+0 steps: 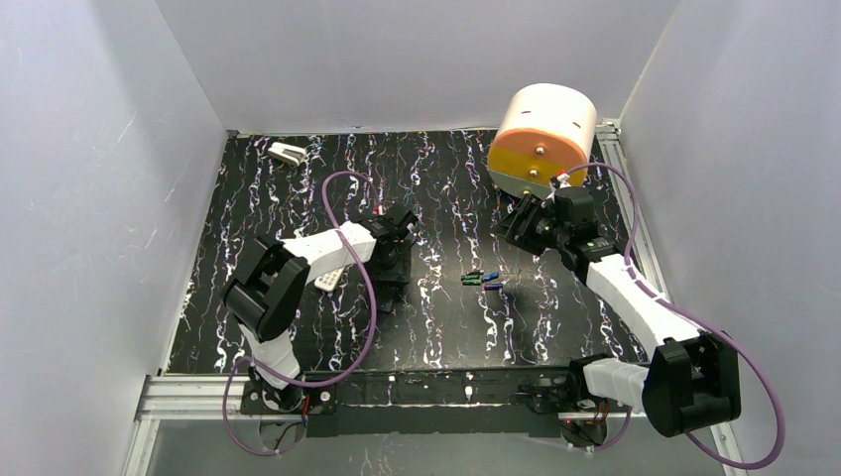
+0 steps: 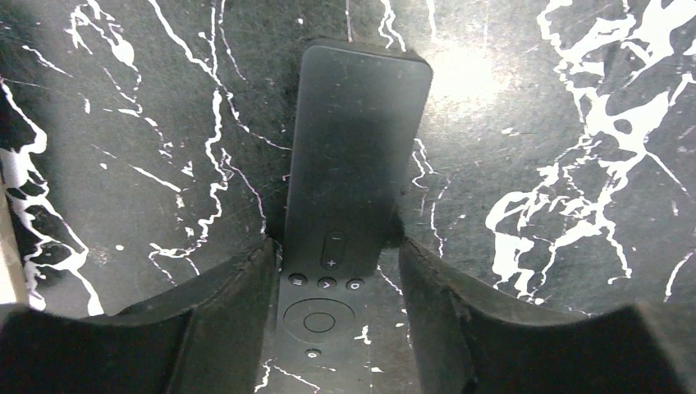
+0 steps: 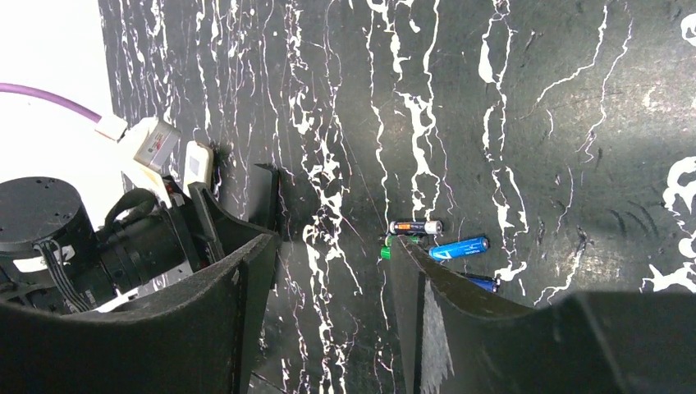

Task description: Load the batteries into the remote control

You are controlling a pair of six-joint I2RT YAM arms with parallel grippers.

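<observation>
Left hand (image 2: 336,250): open, astride black remote (image 2: 357,139), slightly left of surface's (image 1: 446,332) centre.
Right hand (image 3: 332,240): open, near batteries (image 3: 456,246).
Risk: wrong item gripped, since white remote (image 1: 330,279) lies beside, unheld; batteries could roll if nudged.

A black table (image 1: 298,327) veined with white fills the middle of the frame, with pale walls on three sides. Just right of centre lie the batteries (image 1: 474,281), green and blue, close together. The left gripper (image 1: 395,224) hangs above centre-left, and the remote control (image 1: 330,279) shows as a white sliver beside that arm's forearm. The right gripper (image 1: 516,224) sits right of centre, up and to the right of the batteries; neither gripper's opening can be judged here. An orange-faced white cylinder (image 1: 545,134) stands at upper right and a small white-and-grey block (image 1: 288,153) at upper left.
</observation>
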